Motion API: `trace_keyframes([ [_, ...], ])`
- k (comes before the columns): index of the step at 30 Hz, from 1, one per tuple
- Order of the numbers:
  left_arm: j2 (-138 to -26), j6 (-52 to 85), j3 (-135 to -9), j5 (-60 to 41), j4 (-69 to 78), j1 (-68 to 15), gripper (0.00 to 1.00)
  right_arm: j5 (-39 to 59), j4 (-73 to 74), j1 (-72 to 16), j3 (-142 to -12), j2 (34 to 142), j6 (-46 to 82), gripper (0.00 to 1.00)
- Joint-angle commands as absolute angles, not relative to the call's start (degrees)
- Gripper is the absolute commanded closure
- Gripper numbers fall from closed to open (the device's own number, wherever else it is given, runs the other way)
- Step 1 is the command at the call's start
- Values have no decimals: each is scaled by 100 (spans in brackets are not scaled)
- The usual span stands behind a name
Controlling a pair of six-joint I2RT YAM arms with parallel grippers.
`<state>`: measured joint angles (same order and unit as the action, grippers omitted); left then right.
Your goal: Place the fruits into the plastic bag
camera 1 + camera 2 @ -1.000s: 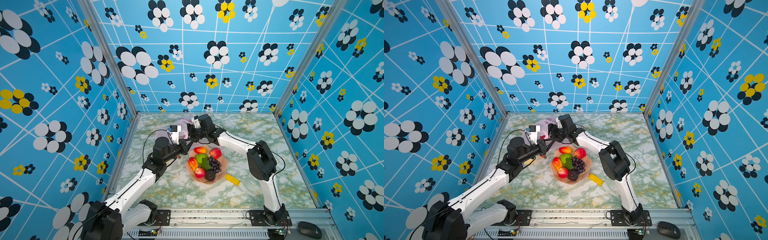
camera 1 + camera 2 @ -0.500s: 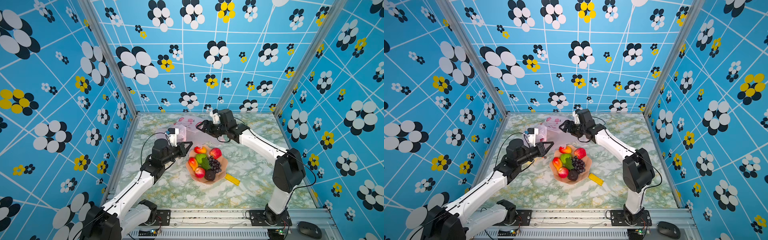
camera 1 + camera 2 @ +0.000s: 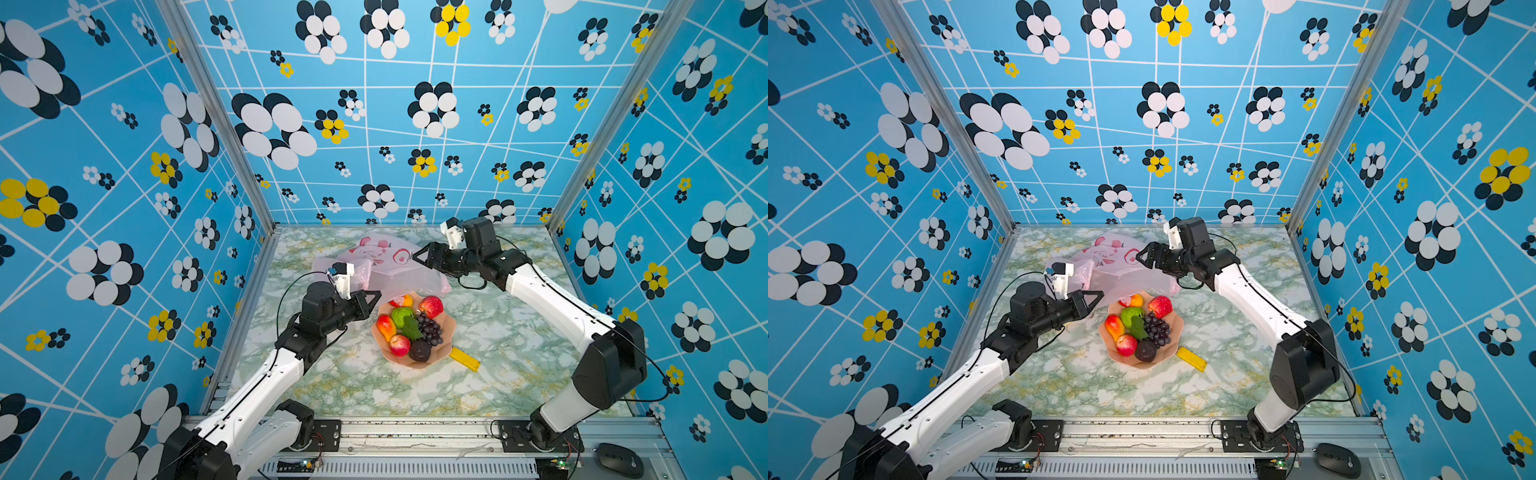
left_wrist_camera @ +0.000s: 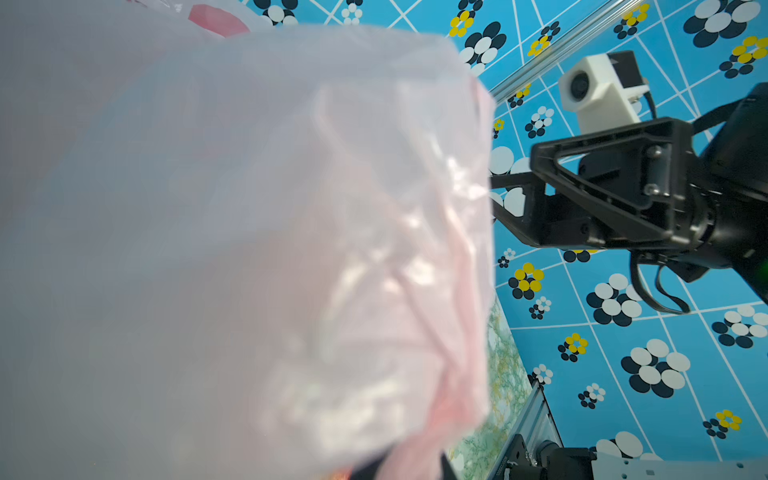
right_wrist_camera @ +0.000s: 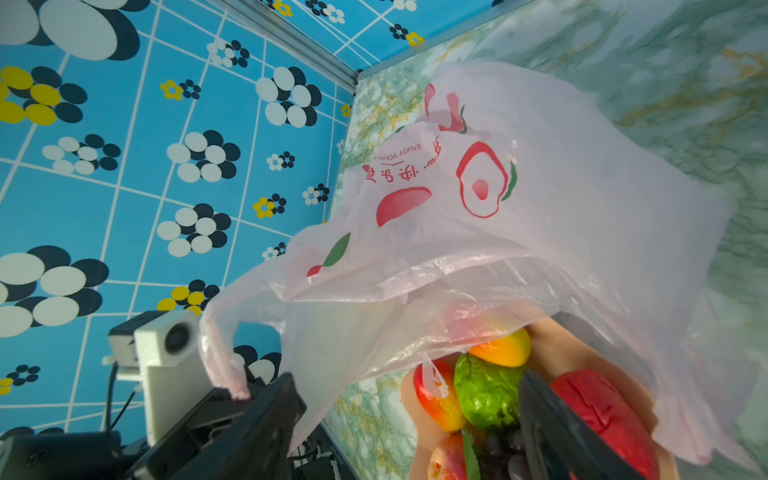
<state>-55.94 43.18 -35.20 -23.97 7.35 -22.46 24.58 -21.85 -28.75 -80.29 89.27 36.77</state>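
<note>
Pinched bag (image 3: 390, 272) — fruits (image 3: 409, 328) on plate (image 3: 449, 336).
The left gripper (image 3: 376, 295) clamped its handle (image 5: 226, 365); right gripper (image 3: 417, 258) gaped nearby.

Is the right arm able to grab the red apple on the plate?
Probably yes. The right fingers are open and empty, and the red apple lies uncovered on the plate, beside the plastic bag.

fruits (image 3: 409, 328) on plate (image 3: 449, 330); plastic bag (image 3: 399, 270) behind it; block (image 3: 465, 359) at its right

Print on plastic bag (image 5: 540, 208): "ENJOY YOUR", upside down; red Chinese characters beside, unreadable.
</note>
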Motion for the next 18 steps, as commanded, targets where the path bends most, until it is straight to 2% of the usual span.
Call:
trace_keyframes([
  [1,-5529,4377,-3429,-2301,709,-2250,100,2605,-3161,-2925,-7744,8433,3219,15],
  [6,-5546,4351,-3384,-2273,708,-2359,100,1633,-4586,-3344,-7540,8171,2543,13],
  [13,-5545,4403,-3424,-2193,673,-2406,100,944,-4618,-3506,-7360,8561,2002,11],
  [18,-5495,4430,-3505,-2171,605,-2426,100,920,-4527,-3515,-7551,9210,1645,11],
])
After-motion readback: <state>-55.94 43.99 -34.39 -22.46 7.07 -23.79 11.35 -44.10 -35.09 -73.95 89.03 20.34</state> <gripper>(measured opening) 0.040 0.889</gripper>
